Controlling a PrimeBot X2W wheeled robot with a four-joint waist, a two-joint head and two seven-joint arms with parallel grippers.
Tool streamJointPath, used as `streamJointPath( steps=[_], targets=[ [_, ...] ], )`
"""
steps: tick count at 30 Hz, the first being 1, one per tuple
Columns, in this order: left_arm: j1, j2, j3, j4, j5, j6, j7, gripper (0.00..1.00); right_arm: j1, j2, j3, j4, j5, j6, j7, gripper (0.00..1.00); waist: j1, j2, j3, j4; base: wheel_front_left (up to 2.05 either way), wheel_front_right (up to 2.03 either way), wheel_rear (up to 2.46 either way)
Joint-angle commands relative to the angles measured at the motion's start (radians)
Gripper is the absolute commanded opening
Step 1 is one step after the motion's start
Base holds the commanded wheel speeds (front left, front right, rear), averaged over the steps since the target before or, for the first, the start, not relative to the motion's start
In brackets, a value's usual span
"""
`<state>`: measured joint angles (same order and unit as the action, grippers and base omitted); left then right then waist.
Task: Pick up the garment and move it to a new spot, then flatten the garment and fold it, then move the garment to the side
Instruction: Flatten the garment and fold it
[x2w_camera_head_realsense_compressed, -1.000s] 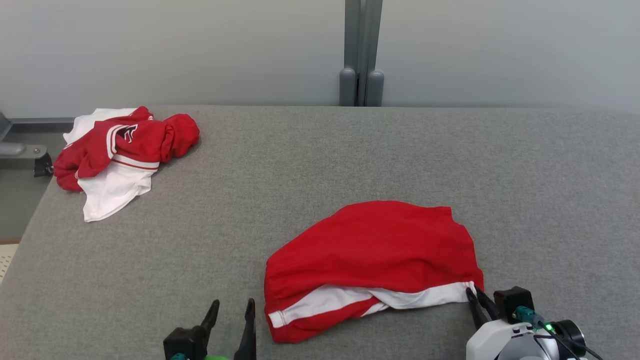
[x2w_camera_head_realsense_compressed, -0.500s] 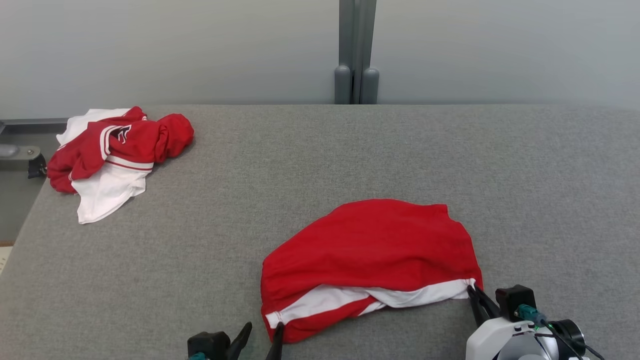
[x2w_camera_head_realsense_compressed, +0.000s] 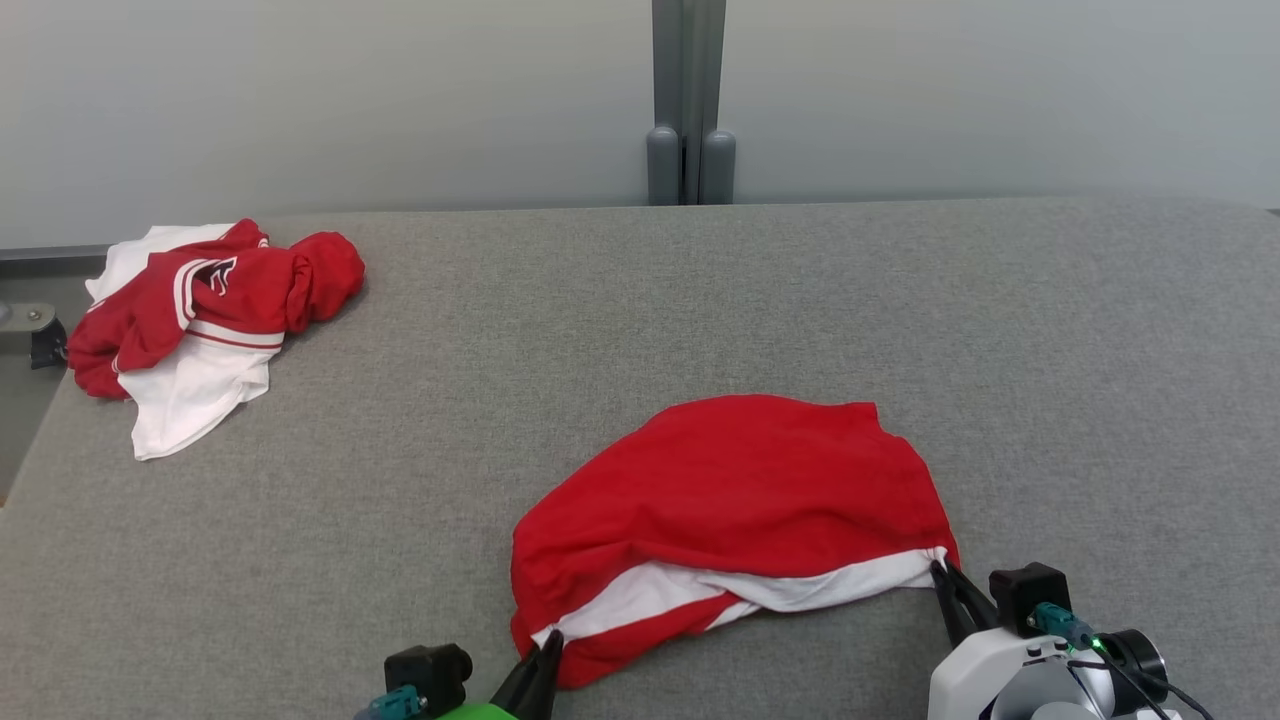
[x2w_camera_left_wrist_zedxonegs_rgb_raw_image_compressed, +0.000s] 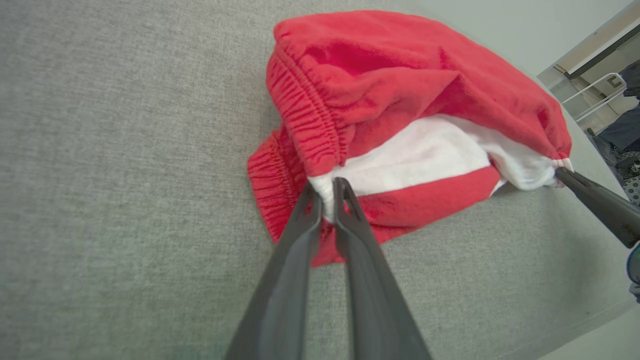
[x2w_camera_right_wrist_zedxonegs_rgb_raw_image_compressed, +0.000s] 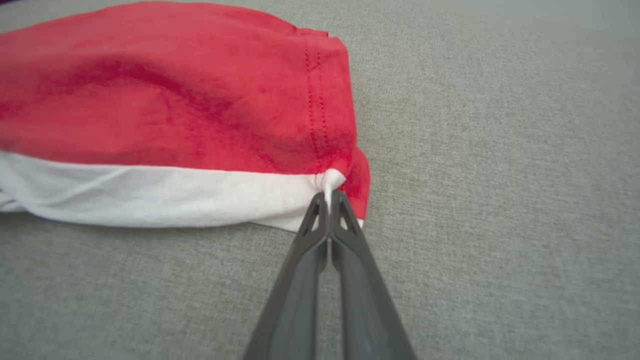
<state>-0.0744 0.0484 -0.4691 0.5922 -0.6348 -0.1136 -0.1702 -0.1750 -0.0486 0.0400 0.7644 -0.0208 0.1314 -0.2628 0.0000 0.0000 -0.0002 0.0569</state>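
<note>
A red cloth garment (x2w_camera_head_realsense_compressed: 740, 480) with a broad white band along its lower side lies crumpled in a low dome on the grey fabric-covered table (x2w_camera_head_realsense_compressed: 640, 300), close to the near edge and a little right of its middle. The left end shows a gathered, elastic-looking red hem, and the right end a stitched seam. The left pincer (x2w_camera_left_wrist_zedxonegs_rgb_raw_image_compressed: 326, 189) is closed to a narrow slit on the white cloth at the near-left corner of the garment. The right pincer (x2w_camera_right_wrist_zedxonegs_rgb_raw_image_compressed: 327, 199) is pressed fully together on a white tip at its near-right corner. A crumpled red and white heap of clothing (x2w_camera_head_realsense_compressed: 200, 310) sits at the table's far left corner, well apart.
</note>
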Motion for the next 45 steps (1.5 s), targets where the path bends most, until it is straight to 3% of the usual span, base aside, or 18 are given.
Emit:
streamJointPath(
  steps=[1, 10, 16, 25, 33, 37, 41, 45],
  targets=[
    [-0.02, 0.004, -0.002, 0.0, -0.011, -0.003, -0.01, 0.0, 0.001, -0.003, -0.002, -0.009, 0.0, -0.001, -0.003, 0.0, 0.0, 0.0, -0.001, -0.001, 0.0, 0.0, 0.0],
    [-0.031, 0.018, 0.011, -0.078, -0.017, -0.008, -0.057, 0.0, 0.018, -0.003, -0.004, -0.137, 0.093, -0.001, -0.003, 0.0, 0.0, 0.0, -0.015, -0.003, 0.0, 0.0, 0.0],
    [-0.043, 0.04, 0.054, -0.261, 0.011, -0.003, -0.088, 0.0, 0.04, -0.006, 0.006, -0.32, 0.125, -0.001, -0.003, 0.0, 0.0, 0.0, -0.049, -0.014, 0.0, 0.0, 0.0],
    [-0.065, 0.085, 0.14, -0.634, 0.028, 0.011, -0.084, 0.0, 0.077, -0.048, -0.015, -0.714, 0.227, -0.001, 0.002, 0.0, 0.0, 0.0, -0.115, -0.065, 0.0, 0.0, 0.0],
    [-0.172, 0.139, 0.164, -0.917, 0.009, 0.023, 0.037, 0.0, 0.087, -0.084, -0.054, -1.109, 0.218, -0.001, 0.084, 0.0, 0.0, 0.0, -0.132, -0.123, 0.0, 0.0, 0.0],
    [-0.235, 0.146, 0.155, -0.997, -0.007, 0.027, 0.105, 0.0, 0.078, -0.097, -0.061, -1.245, 0.21, -0.001, 0.147, 0.0, 0.0, 0.0, -0.118, -0.15, 0.0, 0.0, 0.0],
    [-0.292, 0.153, 0.143, -0.968, -0.012, 0.047, 0.181, 0.0, 0.057, -0.126, -0.079, -1.271, 0.157, -0.001, 0.209, 0.0, 0.0, 0.0, -0.086, -0.168, 0.0, 0.0, 0.0],
    [-0.375, 0.153, 0.137, -0.832, -0.026, 0.047, 0.233, 0.0, -0.014, -0.145, -0.031, -1.166, 0.147, -0.001, 0.233, 0.0, 0.0, 0.0, -0.037, -0.182, 0.0, 0.0, 0.0]
  ],
)
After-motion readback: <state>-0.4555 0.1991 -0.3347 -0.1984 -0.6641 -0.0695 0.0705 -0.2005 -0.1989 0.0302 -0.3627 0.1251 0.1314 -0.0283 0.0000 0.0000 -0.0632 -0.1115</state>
